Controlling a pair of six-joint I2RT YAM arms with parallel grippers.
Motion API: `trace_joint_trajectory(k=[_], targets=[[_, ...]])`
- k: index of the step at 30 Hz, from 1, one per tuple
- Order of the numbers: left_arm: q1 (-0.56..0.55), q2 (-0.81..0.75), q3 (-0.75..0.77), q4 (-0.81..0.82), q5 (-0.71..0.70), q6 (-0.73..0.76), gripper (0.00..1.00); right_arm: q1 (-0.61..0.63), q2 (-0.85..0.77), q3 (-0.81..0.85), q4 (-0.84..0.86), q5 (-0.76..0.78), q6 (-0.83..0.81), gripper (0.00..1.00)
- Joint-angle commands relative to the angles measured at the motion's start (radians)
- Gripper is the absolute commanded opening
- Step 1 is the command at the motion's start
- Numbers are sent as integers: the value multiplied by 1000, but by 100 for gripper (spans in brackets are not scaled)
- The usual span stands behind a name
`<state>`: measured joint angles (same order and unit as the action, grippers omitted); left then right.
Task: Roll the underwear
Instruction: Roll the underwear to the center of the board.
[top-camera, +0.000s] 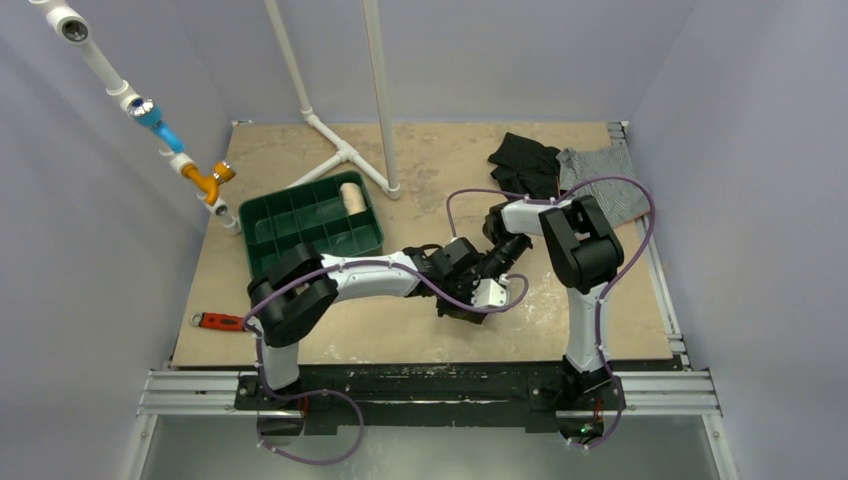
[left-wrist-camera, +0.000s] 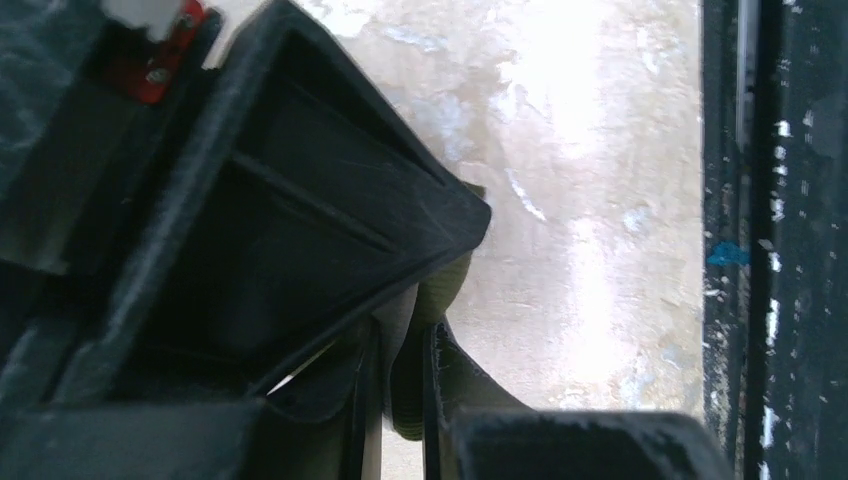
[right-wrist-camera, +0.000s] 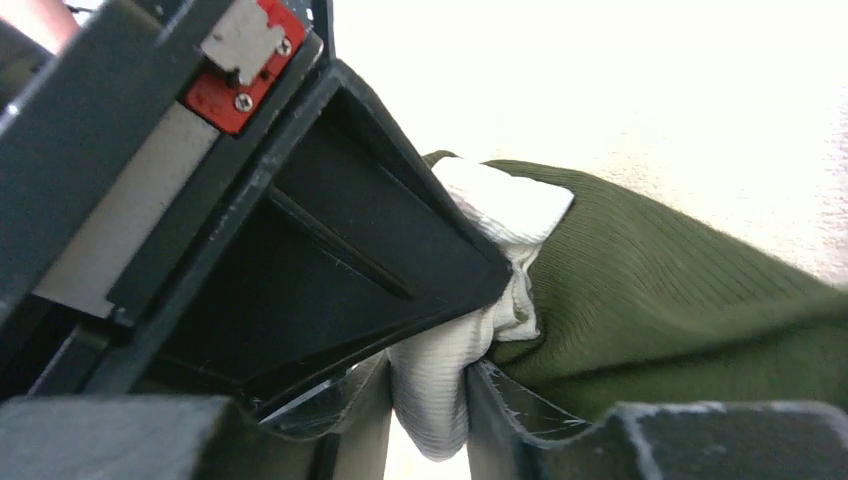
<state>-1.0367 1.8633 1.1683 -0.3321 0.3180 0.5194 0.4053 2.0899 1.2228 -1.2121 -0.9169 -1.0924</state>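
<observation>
The underwear (top-camera: 460, 308) is a dark olive bundle on the table's near middle, mostly hidden under both wrists. My left gripper (top-camera: 478, 290) reaches in from the left. Its wrist view shows the gripper (left-wrist-camera: 405, 370) shut on a thin fold of the olive underwear (left-wrist-camera: 445, 285). From the back right my right gripper (top-camera: 497, 268) meets it at the same spot. In its own wrist view the right gripper (right-wrist-camera: 430, 390) is opening around the cream waistband (right-wrist-camera: 500, 205), and the olive body of the underwear (right-wrist-camera: 680, 280) bunches to the right of the fingers.
A green compartment tray (top-camera: 262, 215) holding a cream roll (top-camera: 351, 197) stands at the back left. A black garment (top-camera: 527, 160) and a grey striped garment (top-camera: 610, 190) lie at the back right. A red-handled tool (top-camera: 220, 321) lies near the front left. A white pipe frame (top-camera: 345, 150) stands behind.
</observation>
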Motion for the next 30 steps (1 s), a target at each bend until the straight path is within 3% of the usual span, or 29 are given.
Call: trace_joint_trajectory(k=[1, 4, 8, 16, 30], targets=[[-3, 75, 44, -158, 40, 20, 0, 16, -39, 12, 29, -5, 39, 42], [-3, 80, 69, -234, 55, 21, 0, 11, -67, 11, 44, 5, 65, 55], [-3, 93, 83, -304, 90, 2, 0, 4, -102, 17, 48, 21, 86, 62], [21, 108, 87, -331, 128, -49, 0, -32, -206, -16, 132, 75, 182, 63], [108, 117, 64, -319, 179, -113, 0, -202, -394, -24, 212, 166, 286, 67]])
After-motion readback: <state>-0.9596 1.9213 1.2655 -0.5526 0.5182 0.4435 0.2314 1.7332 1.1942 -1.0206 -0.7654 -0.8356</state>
